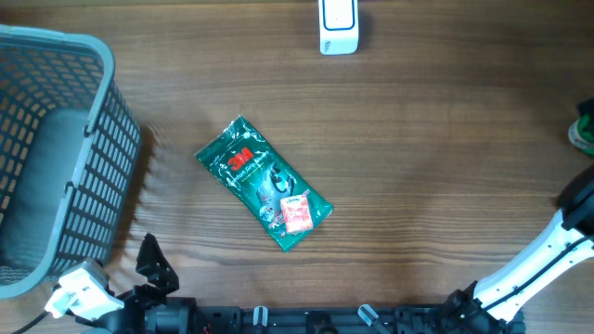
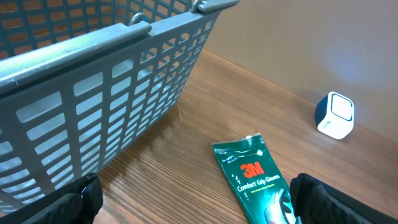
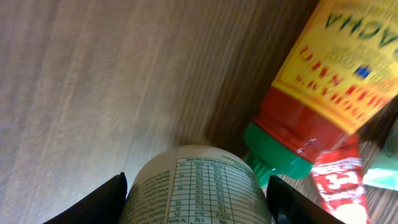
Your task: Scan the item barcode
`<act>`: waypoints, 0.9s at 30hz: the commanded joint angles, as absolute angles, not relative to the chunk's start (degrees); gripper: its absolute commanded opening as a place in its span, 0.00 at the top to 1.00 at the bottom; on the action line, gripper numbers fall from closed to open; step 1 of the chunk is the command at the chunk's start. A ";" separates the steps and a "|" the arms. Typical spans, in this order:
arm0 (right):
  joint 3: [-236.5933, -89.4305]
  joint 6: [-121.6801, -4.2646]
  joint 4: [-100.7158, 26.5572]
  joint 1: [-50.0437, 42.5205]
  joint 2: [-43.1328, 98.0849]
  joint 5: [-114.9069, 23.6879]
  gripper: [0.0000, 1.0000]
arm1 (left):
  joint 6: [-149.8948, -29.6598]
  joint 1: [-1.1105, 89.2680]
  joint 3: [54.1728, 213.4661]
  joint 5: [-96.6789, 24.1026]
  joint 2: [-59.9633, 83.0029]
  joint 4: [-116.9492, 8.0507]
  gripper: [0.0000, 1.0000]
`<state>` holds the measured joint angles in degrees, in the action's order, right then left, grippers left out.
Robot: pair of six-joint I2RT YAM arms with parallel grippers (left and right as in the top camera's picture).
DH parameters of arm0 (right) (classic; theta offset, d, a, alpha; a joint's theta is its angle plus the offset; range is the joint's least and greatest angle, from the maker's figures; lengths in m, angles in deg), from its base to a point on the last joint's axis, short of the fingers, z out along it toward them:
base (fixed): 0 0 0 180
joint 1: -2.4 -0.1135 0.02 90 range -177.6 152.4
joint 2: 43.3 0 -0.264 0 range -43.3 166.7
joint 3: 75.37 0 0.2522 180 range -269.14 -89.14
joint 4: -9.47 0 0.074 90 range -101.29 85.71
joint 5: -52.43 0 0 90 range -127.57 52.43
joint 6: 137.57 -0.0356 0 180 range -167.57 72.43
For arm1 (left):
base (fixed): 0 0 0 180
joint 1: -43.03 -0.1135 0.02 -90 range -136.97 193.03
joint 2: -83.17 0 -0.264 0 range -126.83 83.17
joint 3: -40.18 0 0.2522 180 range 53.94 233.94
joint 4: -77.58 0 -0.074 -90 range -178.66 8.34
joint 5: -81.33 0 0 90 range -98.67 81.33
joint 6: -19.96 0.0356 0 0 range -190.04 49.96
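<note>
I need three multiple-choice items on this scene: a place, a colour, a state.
1. Where is the basket? A at the robot's left B at its right C in the centre
2. What colour is the 3M packet? A red B green C blue
3. How is the left end effector? A shut on the packet B open, empty C shut on the basket
1A, it fills the overhead view's left edge; 2B, its wrapper is green; 3B, its fingers stand wide apart, nothing between.

One basket (image 1: 109, 176), one packet (image 1: 263, 183), one scanner (image 1: 338, 26), one bottle (image 3: 323, 81), one container (image 3: 196, 186)
</note>
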<state>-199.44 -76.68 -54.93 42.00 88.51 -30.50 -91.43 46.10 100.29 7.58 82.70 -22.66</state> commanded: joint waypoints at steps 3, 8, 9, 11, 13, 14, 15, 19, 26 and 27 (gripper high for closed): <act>-199.37 -76.06 -54.18 42.43 90.24 -32.38 0.37 | -91.71 46.36 100.33 7.88 82.89 -22.83 0.00; -200.27 -76.28 -58.31 42.39 89.71 -39.00 0.00 | -91.71 46.36 100.33 7.88 82.89 -22.83 0.00; -201.32 -76.31 -59.93 42.39 89.21 -40.20 0.00 | -91.71 46.36 100.33 7.88 82.89 -22.83 0.00; -205.14 -77.97 -65.29 42.19 86.74 -40.68 0.00 | -91.71 46.36 100.33 7.88 82.89 -22.83 0.00; -208.14 -79.32 -68.08 41.12 80.93 -40.68 0.00 | -91.71 46.36 100.33 7.91 82.89 -22.83 0.00; -208.62 -79.69 -68.61 40.38 77.95 -40.66 0.00 | -91.71 46.36 100.33 7.88 82.89 -22.83 0.00; -208.62 -81.14 -69.61 38.85 73.28 -40.68 0.00 | -91.71 46.36 100.33 7.88 82.89 -22.83 0.00; -208.62 -83.50 -75.45 27.53 62.31 -45.60 0.00 | -91.71 46.36 100.33 7.88 82.89 -22.83 0.00; -201.97 -78.97 -91.45 -11.51 61.93 -48.64 0.01 | -91.71 46.36 100.33 7.88 82.89 -22.83 0.00; -201.16 -78.99 -91.73 -13.70 61.93 -48.64 0.02 | -91.71 46.36 100.33 7.88 82.89 -22.83 0.00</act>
<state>-203.85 -80.50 -90.68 -6.79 61.54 -47.94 -91.43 46.10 100.29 7.58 82.70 -22.61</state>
